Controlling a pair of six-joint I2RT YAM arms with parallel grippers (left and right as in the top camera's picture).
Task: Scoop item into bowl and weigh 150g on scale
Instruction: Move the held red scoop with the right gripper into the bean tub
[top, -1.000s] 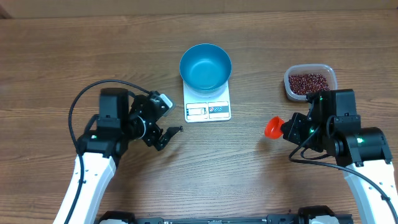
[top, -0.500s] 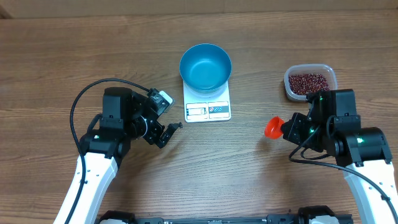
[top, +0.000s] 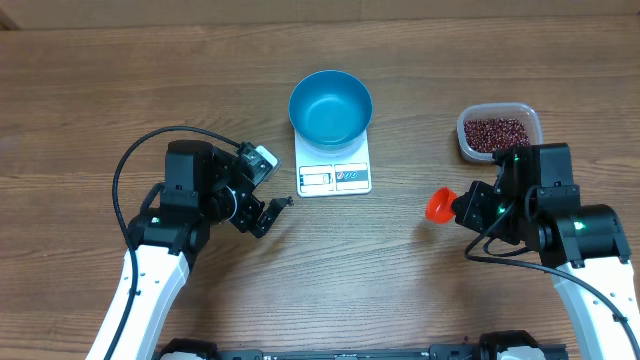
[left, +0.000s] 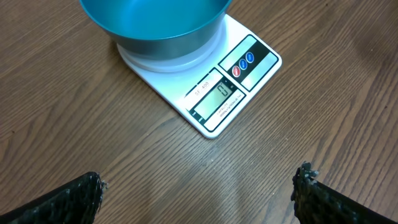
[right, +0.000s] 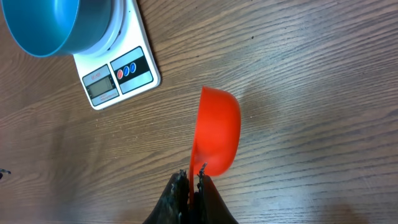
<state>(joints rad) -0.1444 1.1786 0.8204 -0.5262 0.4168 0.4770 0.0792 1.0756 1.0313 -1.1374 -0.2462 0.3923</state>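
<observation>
Bowl: bowl sits empty on the scale, so the beans get weighed as they land.
Beans: beans are all in the tub, far right.
Right jaws: pinching the scoop by its handle, between scale and tub; no beans show in it.
Left jaws: spread, holding nothing, facing the scale, probably on standby.

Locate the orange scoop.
Overhead view: the orange scoop is on the right side, its handle pinched in the right gripper, right of the scale and nearer the robot than the bean tub.
</observation>
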